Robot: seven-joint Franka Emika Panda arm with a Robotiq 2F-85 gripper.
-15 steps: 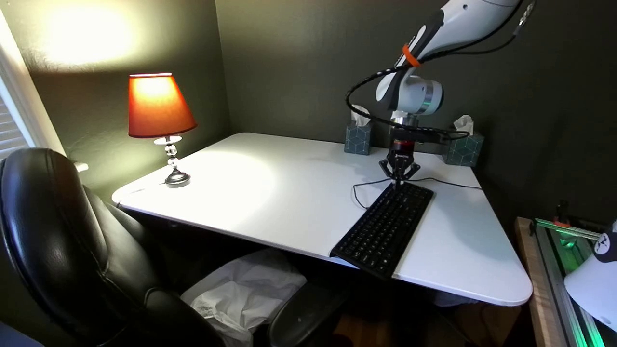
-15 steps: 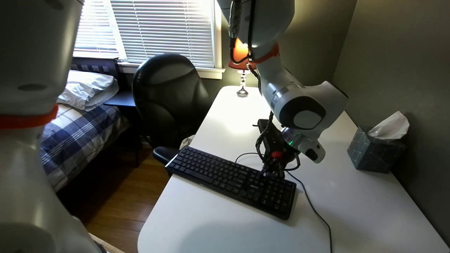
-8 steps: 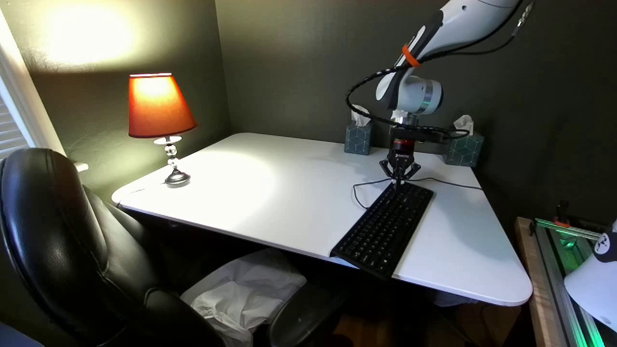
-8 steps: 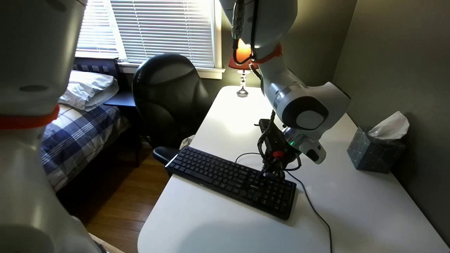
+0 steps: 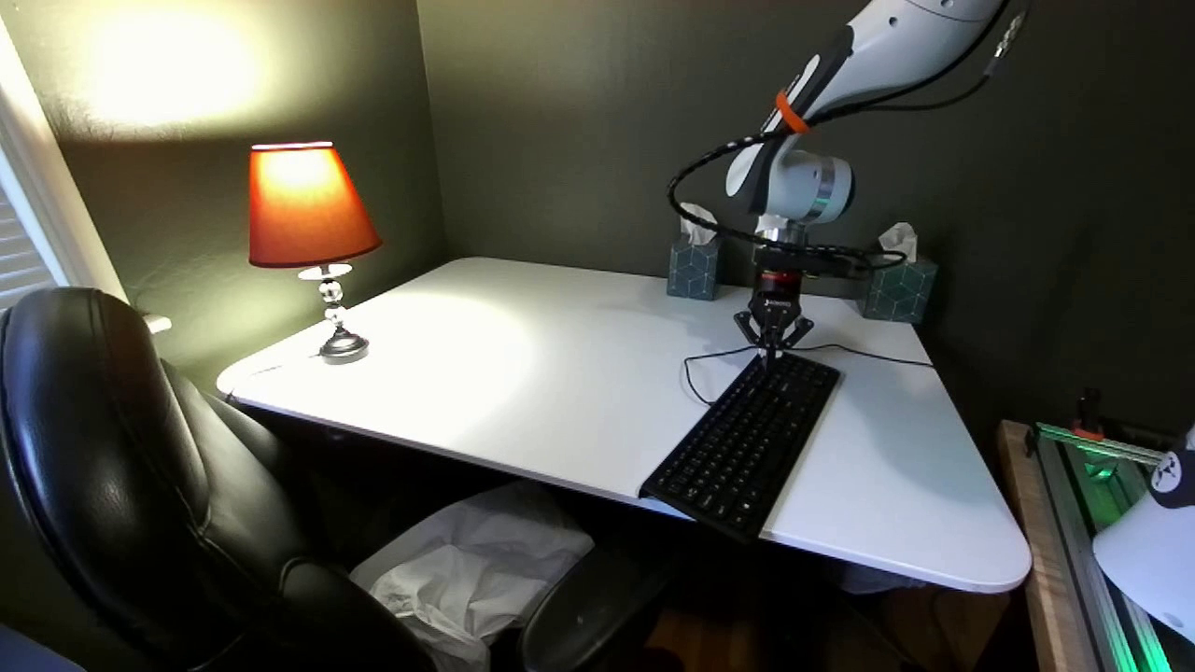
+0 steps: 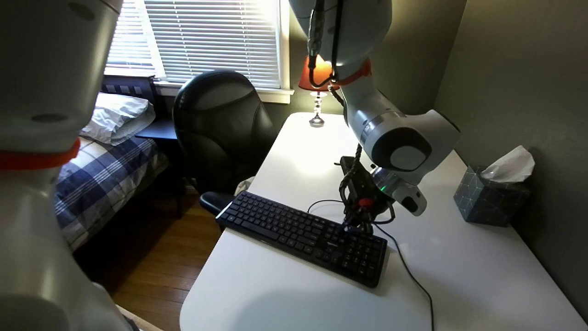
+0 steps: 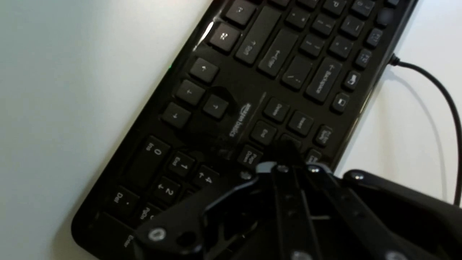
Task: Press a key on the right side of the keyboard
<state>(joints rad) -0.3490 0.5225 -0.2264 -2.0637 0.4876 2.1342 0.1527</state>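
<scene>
The long black keyboard (image 5: 747, 443) lies on the white desk in both exterior views (image 6: 280, 223), its left end jutting past the desk edge. In the wrist view the keyboard (image 7: 240, 85) shows its arrow keys, number pad and navigation keys. My gripper (image 5: 769, 358) points down onto the right part of the keyboard; it also shows in an exterior view (image 6: 344, 228). In the wrist view the shut, empty fingertips (image 7: 287, 146) are over a navigation key beside End and Insert and partly cover it. Whether that key is pressed down cannot be told.
A thin black cable (image 7: 442, 81) runs from the keyboard's back edge. Two tissue boxes (image 5: 693, 271) (image 5: 898, 291) stand along the wall behind the arm. A lit red lamp (image 5: 313, 210) stands at the far end. A black chair (image 6: 223, 133) is beside the desk.
The arm's upper links and wrist have shifted slightly, to the right and down in an exterior view. The fingertips stay at nearly the same place on the keyboard, and the keyboard has not moved.
</scene>
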